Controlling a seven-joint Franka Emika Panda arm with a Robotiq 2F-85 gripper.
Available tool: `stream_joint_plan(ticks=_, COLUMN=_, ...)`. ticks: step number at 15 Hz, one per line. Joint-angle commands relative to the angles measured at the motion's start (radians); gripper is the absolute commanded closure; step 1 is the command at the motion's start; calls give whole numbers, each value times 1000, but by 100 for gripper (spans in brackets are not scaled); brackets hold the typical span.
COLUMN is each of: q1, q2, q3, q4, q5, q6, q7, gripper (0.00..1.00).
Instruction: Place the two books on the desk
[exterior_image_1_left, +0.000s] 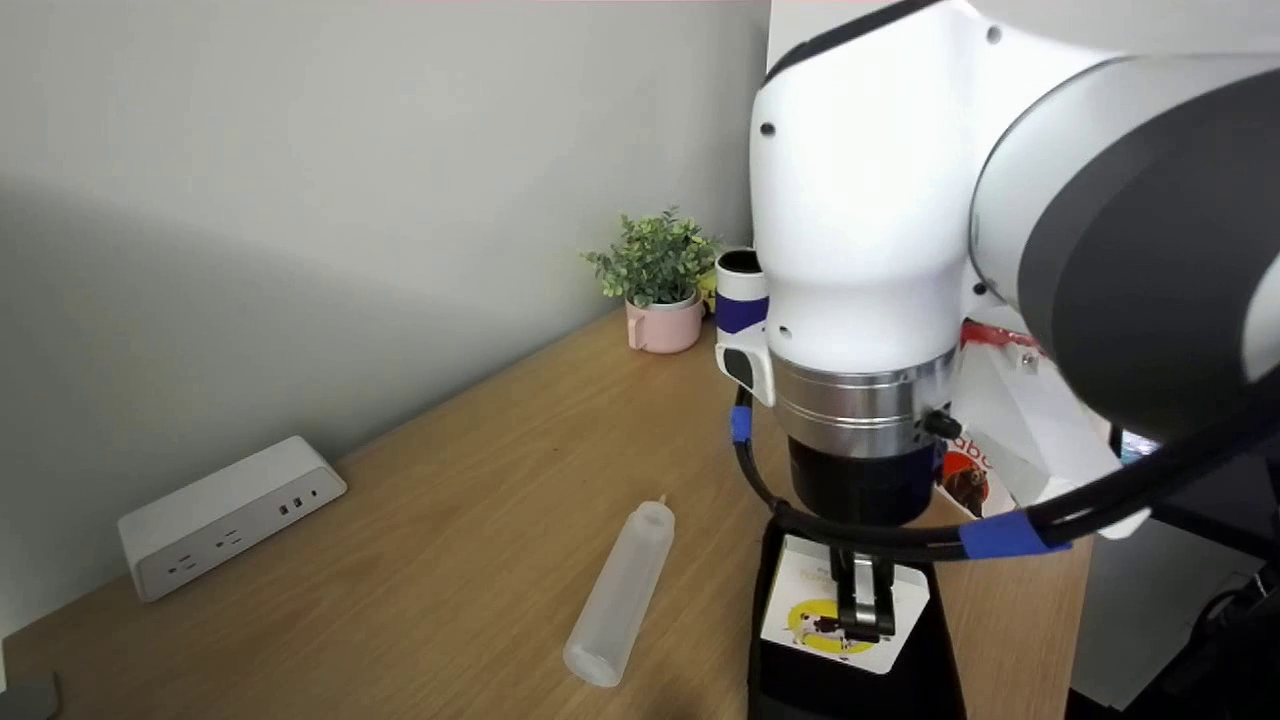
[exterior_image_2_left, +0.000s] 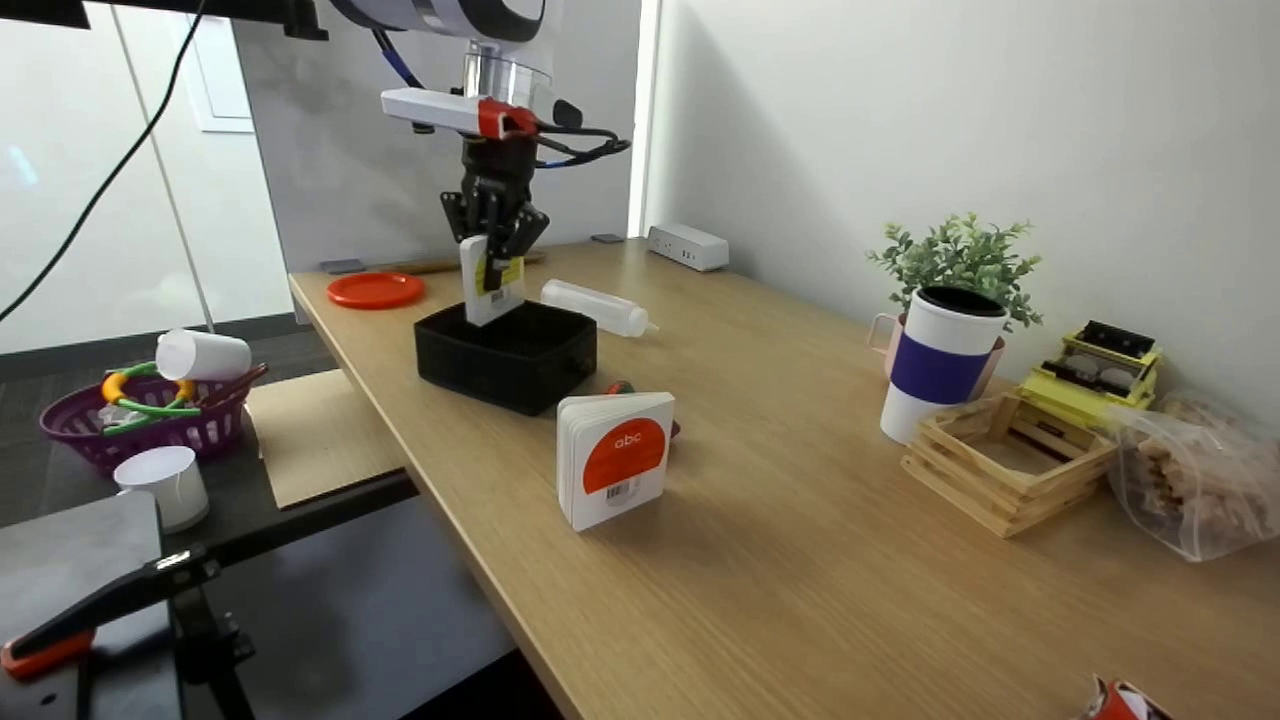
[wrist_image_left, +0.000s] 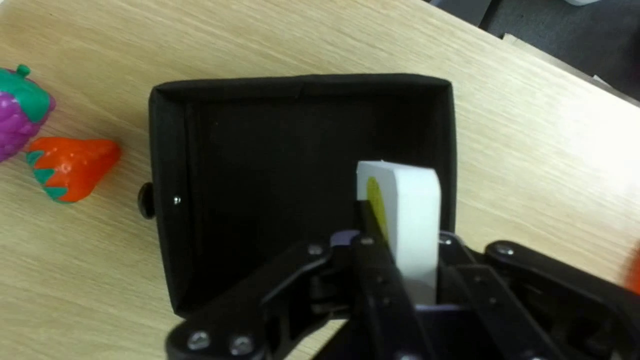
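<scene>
My gripper is shut on the white book with yellowish print, which also shows in an exterior view and the wrist view. The book hangs on edge over the black tray, near one end of it in the wrist view. I cannot tell whether its lower edge is inside the tray. The white book with the red picture stands upright, slightly fanned, on the desk. It is partly hidden behind the arm in an exterior view.
A clear bottle lies beside the tray. A toy strawberry and purple toy fruit lie close to it. A red plate is near the desk's edge. A tumbler, plant and wooden crate stand by the wall.
</scene>
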Motion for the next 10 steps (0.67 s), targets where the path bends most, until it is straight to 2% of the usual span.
stream_joint_plan(ticks=1, q1=8, q2=-86, q3=-9, q4=-57, q5=11, q6=16, q7=80, gripper=96)
stream_joint_plan(ticks=5, q1=7, q2=-153, q3=-26, q4=-112, q5=1, q6=51, q7=218, gripper=96)
stream_joint_plan(ticks=10, q1=-28, q2=-216, q3=-51, q4=-195, q5=15, q6=95, q7=259, gripper=96)
